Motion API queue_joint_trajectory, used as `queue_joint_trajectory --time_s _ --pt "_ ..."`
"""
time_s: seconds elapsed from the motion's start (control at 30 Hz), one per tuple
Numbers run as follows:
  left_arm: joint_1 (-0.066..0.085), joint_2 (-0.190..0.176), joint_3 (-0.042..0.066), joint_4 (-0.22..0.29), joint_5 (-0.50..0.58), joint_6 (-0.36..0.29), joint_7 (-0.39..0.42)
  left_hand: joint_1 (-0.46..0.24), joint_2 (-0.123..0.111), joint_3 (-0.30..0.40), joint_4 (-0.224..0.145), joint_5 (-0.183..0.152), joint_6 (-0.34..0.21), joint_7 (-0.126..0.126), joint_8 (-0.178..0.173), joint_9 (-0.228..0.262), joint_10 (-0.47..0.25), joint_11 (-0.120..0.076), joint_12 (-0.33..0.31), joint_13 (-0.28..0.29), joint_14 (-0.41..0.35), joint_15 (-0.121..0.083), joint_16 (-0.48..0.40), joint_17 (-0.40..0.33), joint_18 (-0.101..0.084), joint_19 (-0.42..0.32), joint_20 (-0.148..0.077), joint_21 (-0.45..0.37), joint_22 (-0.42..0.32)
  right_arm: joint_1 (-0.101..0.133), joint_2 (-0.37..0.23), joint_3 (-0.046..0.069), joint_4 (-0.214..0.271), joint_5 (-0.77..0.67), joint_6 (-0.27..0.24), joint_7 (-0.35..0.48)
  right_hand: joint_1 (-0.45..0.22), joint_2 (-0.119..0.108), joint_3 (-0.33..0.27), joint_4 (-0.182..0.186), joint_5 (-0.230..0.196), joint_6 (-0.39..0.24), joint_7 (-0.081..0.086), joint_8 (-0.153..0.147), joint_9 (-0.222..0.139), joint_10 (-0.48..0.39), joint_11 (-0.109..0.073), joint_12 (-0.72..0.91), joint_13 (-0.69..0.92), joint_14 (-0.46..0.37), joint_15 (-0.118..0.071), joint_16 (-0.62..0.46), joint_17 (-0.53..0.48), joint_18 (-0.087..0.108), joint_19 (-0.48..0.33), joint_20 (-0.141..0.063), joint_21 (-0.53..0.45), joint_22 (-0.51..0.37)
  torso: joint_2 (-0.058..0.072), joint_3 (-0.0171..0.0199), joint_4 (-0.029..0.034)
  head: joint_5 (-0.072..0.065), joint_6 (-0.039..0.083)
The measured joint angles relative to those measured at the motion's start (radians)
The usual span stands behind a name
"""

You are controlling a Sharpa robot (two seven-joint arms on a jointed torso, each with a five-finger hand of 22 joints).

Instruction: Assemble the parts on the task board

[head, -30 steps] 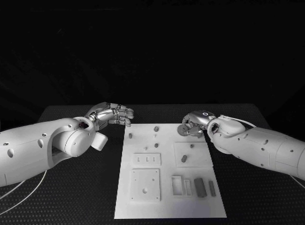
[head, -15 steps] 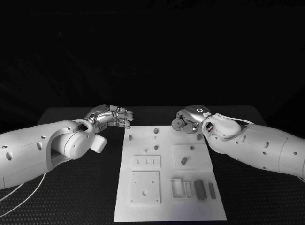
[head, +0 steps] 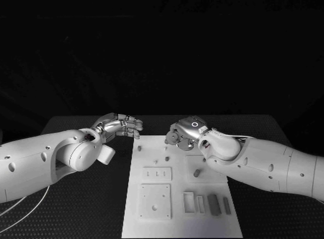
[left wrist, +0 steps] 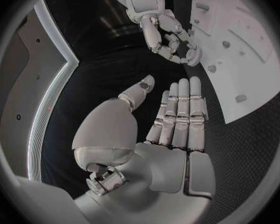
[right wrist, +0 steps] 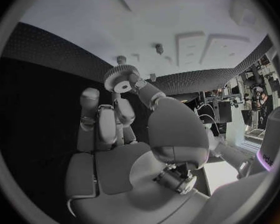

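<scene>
Since a second ago we are carrying our right silver hand [head: 182, 135] leftward along the far edge of the white rectangular task board [head: 178, 209], from its far right corner toward the middle, where small pegs [head: 168, 159] are standing. This suggests we are lining the part up with a peg. The right wrist view is showing what the head view is hiding: our fingers [right wrist: 135, 83] are pinching a small grey toothed gear wheel [right wrist: 121, 78], held just above the board's far end. Our left silver hand [head: 120, 125] is hovering beside the board's far left corner, grasping nothing; in the left wrist view its fingers [left wrist: 179, 112] are lying straight and relaxed.
</scene>
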Motion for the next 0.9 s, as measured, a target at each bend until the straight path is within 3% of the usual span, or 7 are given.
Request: queue_joint_trajectory --time_s 0.37,0.9 --pt "0.000 0.009 0.000 -0.005 0.000 0.000 0.000 0.000 0.000 0.000 0.000 0.000 0.000 0.000 0.000 0.000 0.000 0.000 0.000 0.001 0.000 0.000 0.000 0.000 0.000 0.000 0.000 0.000 0.001 -0.024 0.069 -0.035 -0.022 -0.059 0.000 -0.048 -0.005 -0.005 0.002 0.003 -0.001 0.007 0.000 0.000 0.000 0.000 0.000 -0.004 -0.003 0.004 -0.003 0.000 0.000 0.000 0.004 -0.003 0.000 0.000 0.001 -0.0005 0.0049 0.002 0.004" --pt "0.000 0.013 0.000 -0.008 0.000 0.000 0.000 -0.003 0.003 0.000 0.000 0.000 0.000 0.000 0.000 0.000 0.000 0.000 0.000 0.001 0.000 0.000 0.000 0.002 -0.001 0.000 0.000 -0.004 0.001 -0.026 0.089 -0.041 -0.052 -0.081 0.006 -0.065 -0.011 -0.011 0.004 0.001 -0.001 0.016 -0.003 0.000 0.000 0.004 -0.004 -0.007 -0.004 0.003 -0.003 0.000 -0.001 0.000 0.005 -0.002 0.000 0.000 0.002 -0.0010 0.0049 0.009 -0.002"
